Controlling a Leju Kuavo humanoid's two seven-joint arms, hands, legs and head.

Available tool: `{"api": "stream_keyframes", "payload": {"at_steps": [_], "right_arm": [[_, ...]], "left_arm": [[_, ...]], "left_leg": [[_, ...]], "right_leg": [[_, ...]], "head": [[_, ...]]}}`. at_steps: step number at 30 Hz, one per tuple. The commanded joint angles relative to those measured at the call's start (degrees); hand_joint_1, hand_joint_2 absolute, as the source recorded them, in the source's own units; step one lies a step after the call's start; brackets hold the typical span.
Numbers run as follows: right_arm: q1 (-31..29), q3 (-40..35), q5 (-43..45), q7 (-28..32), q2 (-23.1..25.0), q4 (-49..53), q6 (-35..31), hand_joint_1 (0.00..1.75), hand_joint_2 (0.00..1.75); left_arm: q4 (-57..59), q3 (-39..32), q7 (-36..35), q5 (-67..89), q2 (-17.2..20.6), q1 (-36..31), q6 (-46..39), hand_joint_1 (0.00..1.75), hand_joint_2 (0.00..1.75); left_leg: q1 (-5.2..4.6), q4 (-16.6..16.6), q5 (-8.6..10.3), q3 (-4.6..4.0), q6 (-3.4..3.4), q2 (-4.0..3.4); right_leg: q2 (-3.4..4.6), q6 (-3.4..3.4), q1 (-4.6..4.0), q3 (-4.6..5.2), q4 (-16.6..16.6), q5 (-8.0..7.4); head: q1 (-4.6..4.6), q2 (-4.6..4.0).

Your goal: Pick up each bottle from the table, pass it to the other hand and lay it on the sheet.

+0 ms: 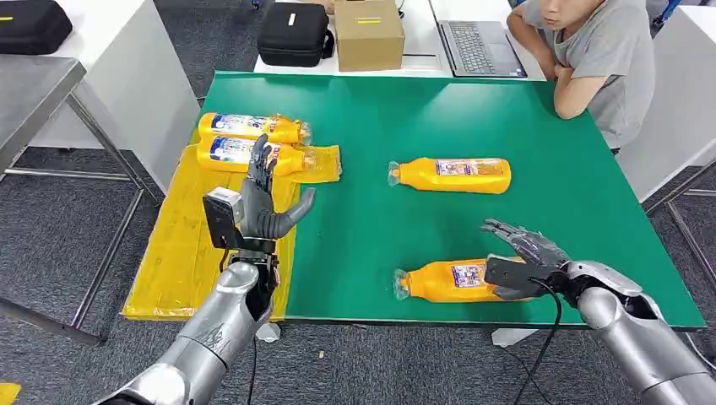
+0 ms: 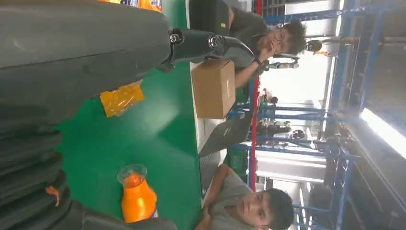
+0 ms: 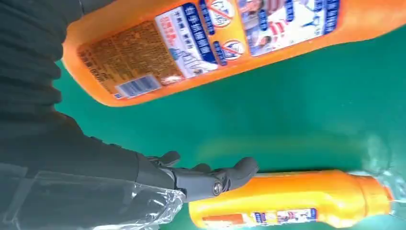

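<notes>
The right hand [image 1: 525, 256] hovers fingers spread just over the base of the near bottle [image 1: 443, 281], at about 5 o'clock on the table [image 1: 473, 126]; it does not grip the bottle. The left hand [image 1: 263, 202] is raised upright and wide open, holding nothing, above the sheet [image 1: 181, 253] at 9 o'clock.

The table is a flat green rectangle with a smooth matte top. Grey carpet lies around it, and white desks stand beyond at 12 o'clock. A person [image 1: 595, 59] in a grey shirt leans on folded arms at 2 o'clock. The sheet is crinkled, glossy yellow plastic overhanging the table's edge.

The cardboard box [image 1: 369, 34] is plain and square-cornered; beside it sits a black soft case [image 1: 294, 34].

Four glossy orange plastic bottles with printed labels and clear caps lie on their sides: two [image 1: 253, 128] [image 1: 232, 155] side by side on the sheet at 10 o'clock, a far bottle [image 1: 452, 175] on bare green at the centre, and the near one.
</notes>
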State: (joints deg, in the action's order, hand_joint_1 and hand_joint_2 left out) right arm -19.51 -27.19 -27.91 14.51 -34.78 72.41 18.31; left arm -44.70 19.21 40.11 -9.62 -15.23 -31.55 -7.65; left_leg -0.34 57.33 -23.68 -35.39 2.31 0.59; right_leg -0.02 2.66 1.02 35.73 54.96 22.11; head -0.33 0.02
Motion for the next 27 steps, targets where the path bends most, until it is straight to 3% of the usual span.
{"api": "stream_keyframes", "payload": {"at_steps": [1,5,15,27], "right_arm": [[-4.41,-1.98,0.61,0.21,-4.17,0.3,5.56,0.0,1.75],[-10.88,-6.46,1.24,0.78,-2.93,-4.66,7.96,0.0,1.75],[-16.93,-11.68,3.87,1.37,-2.96,-8.09,10.94,0.0,1.75],[-16.73,-15.29,4.31,2.69,-0.94,-12.67,8.04,0.0,1.75]], "left_arm": [[5.76,2.04,-0.59,-1.15,0.49,-3.61,0.75,0.0,1.75],[6.27,2.21,-0.67,-1.89,0.6,-3.96,1.46,0.0,1.75],[9.08,2.72,-1.79,-3.49,0.77,-6.03,1.96,0.0,1.75],[10.12,3.56,-1.49,-4.44,0.59,-6.26,2.75,0.0,1.75]], "left_leg": [[-0.01,0.03,-0.12,0.19,-0.09,-0.07],[-0.02,0.11,-0.26,0.36,-0.15,-0.35],[0.04,0.09,-0.22,0.4,-0.12,-0.3],[0.05,-0.04,-0.09,0.33,-0.09,-0.17]], "right_leg": [[0.04,-0.08,0.0,-0.16,0.05,0.11],[0.29,-0.14,0.01,-0.28,0.16,0.17],[0.24,-0.13,-0.05,-0.33,0.11,0.16],[0.13,-0.1,-0.06,-0.31,-0.01,0.06]], "head": [[0.0,0.0],[0.0,0.0],[0.0,0.0],[0.0,0.0]]}}
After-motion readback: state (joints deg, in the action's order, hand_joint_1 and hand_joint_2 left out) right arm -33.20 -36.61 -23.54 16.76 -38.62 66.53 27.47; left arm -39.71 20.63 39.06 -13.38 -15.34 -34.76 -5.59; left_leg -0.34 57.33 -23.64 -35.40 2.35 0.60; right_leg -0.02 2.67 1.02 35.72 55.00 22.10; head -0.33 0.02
